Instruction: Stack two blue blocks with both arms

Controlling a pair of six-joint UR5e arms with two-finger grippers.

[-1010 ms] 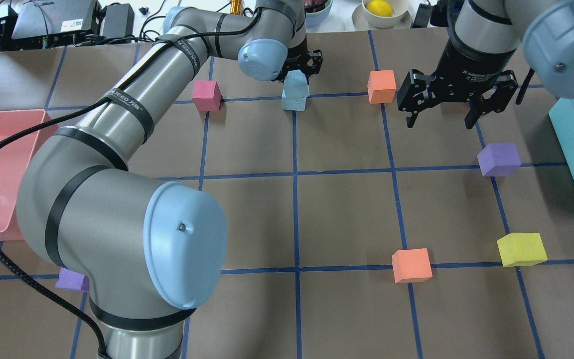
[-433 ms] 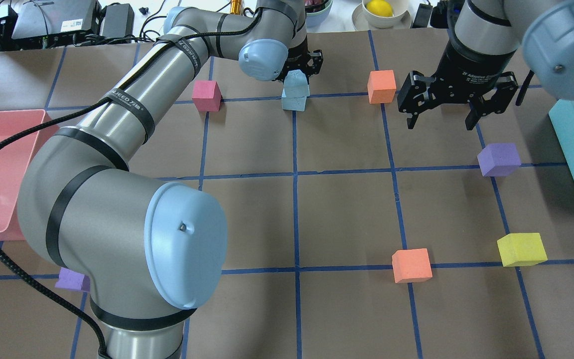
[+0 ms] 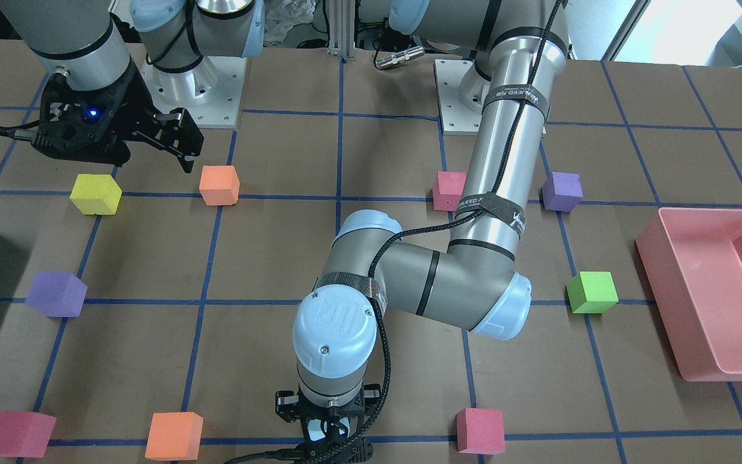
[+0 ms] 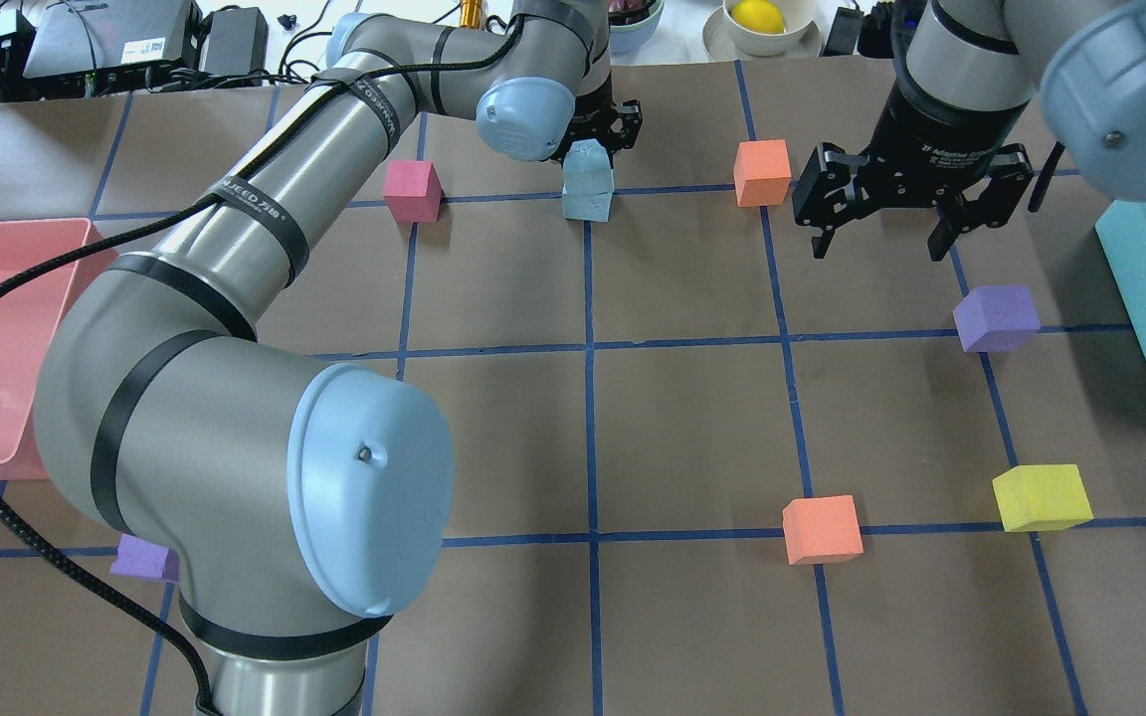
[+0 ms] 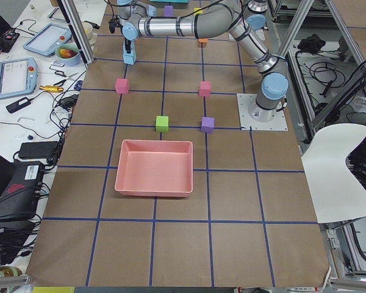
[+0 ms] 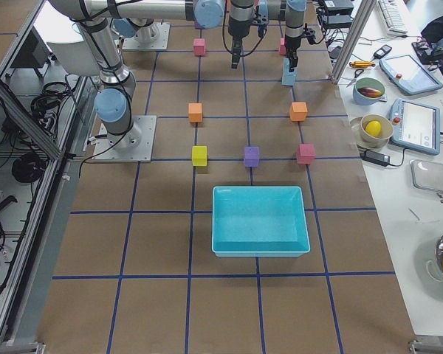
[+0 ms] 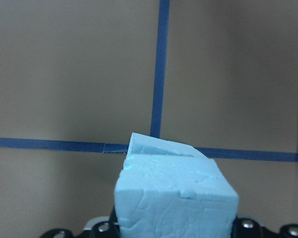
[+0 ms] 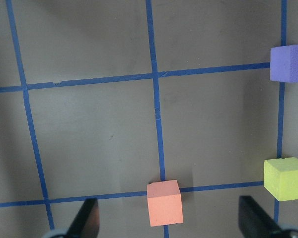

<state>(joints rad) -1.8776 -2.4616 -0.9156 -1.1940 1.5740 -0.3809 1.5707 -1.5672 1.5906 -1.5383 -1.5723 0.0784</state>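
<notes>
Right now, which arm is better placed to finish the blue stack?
Left: the left gripper holds the upper blue block over the lower blue block; the right gripper hangs open and empty, aside.

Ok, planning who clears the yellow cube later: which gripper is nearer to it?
Right. The right gripper hangs open over the table's right half, where the yellow cube sits; the left gripper is at the far edge, jaws shut on the upper blue block.

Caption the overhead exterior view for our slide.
Left gripper holds the upper blue block on the lower blue block; right gripper open.
</notes>
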